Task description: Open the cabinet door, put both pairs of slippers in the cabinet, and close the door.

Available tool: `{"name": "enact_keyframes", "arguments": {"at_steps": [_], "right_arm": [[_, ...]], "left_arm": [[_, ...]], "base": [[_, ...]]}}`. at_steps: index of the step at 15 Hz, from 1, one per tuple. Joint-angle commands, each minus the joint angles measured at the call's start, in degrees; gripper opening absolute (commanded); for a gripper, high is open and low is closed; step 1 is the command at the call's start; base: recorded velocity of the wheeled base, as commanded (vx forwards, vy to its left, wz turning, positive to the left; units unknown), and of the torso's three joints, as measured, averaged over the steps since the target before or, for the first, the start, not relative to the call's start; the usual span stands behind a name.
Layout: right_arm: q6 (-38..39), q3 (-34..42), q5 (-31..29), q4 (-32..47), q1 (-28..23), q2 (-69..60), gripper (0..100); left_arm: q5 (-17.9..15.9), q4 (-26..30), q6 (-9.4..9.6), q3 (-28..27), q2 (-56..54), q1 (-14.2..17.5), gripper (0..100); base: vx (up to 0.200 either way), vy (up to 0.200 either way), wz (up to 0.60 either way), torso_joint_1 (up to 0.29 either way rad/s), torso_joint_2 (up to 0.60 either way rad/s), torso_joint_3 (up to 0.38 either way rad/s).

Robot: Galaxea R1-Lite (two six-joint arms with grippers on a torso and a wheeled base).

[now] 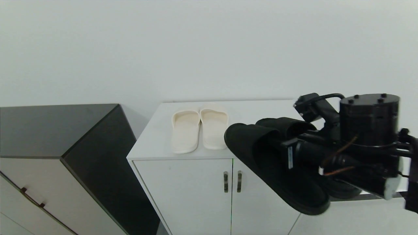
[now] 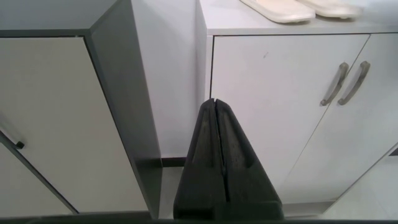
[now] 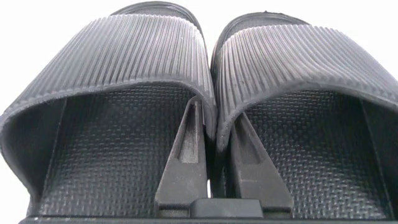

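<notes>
A pair of cream slippers (image 1: 199, 130) lies side by side on top of the white cabinet (image 1: 189, 192), whose two doors are closed, handles (image 1: 232, 181) meeting at the middle. My right gripper (image 3: 214, 134) is shut on the pair of black slippers (image 1: 261, 153), one finger inside each slipper, pinching their adjoining strap walls together. The pair hangs tilted in the air in front of the cabinet's right door. My left gripper (image 2: 216, 106) is shut with nothing in it, held low before the cabinet's left door (image 2: 280, 106), short of its handles (image 2: 346, 83).
A lower cabinet with a dark top (image 1: 49, 130) and a pale front stands to the left of the white one, with a narrow gap (image 2: 168, 124) between them. A plain white wall rises behind.
</notes>
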Motion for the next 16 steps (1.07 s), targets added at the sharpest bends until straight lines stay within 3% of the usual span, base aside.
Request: {"name": "enact_keyframes", "arguments": {"at_steps": [1, 6, 16], "right_arm": [[-0.12, 5.19, 2.49, 1.42, 3.26, -9.79, 0], [-0.29, 6.34, 3.99, 2.3, 3.96, -9.79, 0], [-0.38, 7.92, 5.22, 1.94, 4.93, -9.62, 0]], "left_arm": [[0.0, -0.01, 0.04, 0.0, -0.02, 0.0, 0], [0.0, -0.01, -0.04, 0.0, -0.02, 0.0, 0], [0.0, -0.01, -0.04, 0.0, -0.02, 0.0, 0]], "base": [[0.0, 0.0, 0.0, 0.0, 0.0, 0.0], [-0.16, 0.0, 0.0, 0.006, 0.0, -0.002], [0.0, 0.0, 0.0, 0.0, 0.0, 0.0]]}}
